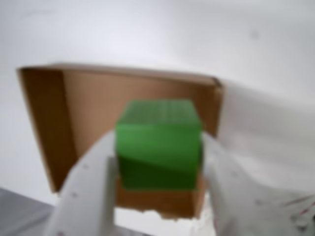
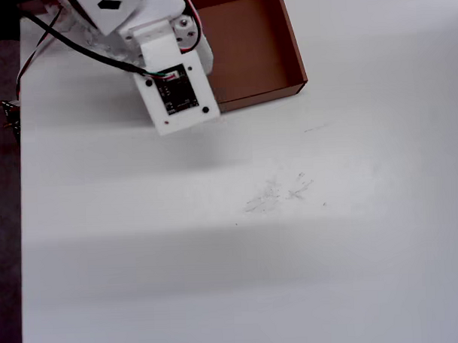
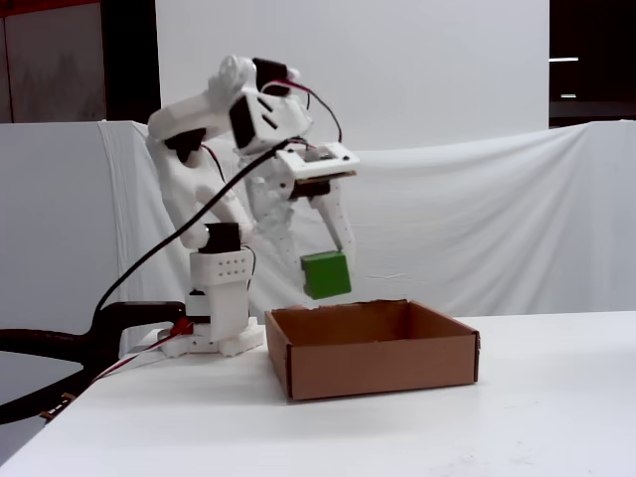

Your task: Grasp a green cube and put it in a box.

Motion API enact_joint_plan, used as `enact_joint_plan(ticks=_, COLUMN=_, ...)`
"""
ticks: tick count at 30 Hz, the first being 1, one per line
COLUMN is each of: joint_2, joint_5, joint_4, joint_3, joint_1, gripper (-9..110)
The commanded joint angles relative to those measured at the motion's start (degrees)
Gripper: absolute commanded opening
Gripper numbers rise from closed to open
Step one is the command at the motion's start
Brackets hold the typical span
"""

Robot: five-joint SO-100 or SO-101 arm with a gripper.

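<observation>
My white gripper [image 1: 158, 162] is shut on the green cube [image 1: 158, 143], one finger on each side of it. In the fixed view the cube [image 3: 326, 274] hangs in the gripper [image 3: 326, 270] a little above the left part of the brown cardboard box [image 3: 373, 360]. In the wrist view the box [image 1: 88, 108] lies open right below the cube. In the overhead view the box [image 2: 247, 50] sits at the top of the table; the arm's wrist [image 2: 173, 87] covers its left side and hides the cube.
The arm's base [image 3: 214, 328] stands left of the box in the fixed view, with black cables [image 3: 60, 348] trailing off the table's left edge. A white cloth backdrop [image 3: 497, 229] hangs behind. The white table [image 2: 254, 238] stretches wide below the box in the overhead view.
</observation>
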Motion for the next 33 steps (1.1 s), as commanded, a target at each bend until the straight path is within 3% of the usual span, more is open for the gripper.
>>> enact_joint_plan(ticks=1, joint_2=2.8, joint_5=2.2, joint_4=-0.4, joint_3=1.1, joint_1=-6.5, gripper=15)
enact_joint_plan(ticks=7, joint_2=2.8, joint_5=5.3, joint_4=-8.0, joint_3=10.9, joint_1=-14.1, gripper=15)
enact_joint_plan(ticks=17, joint_2=-6.9, joint_5=6.3, joint_4=-26.0, joint_3=24.6, joint_1=-17.3, gripper=16)
enact_joint_plan(ticks=33, joint_2=-10.0, joint_5=6.4, joint_4=-19.7, joint_3=19.8, joint_1=-17.2, gripper=28)
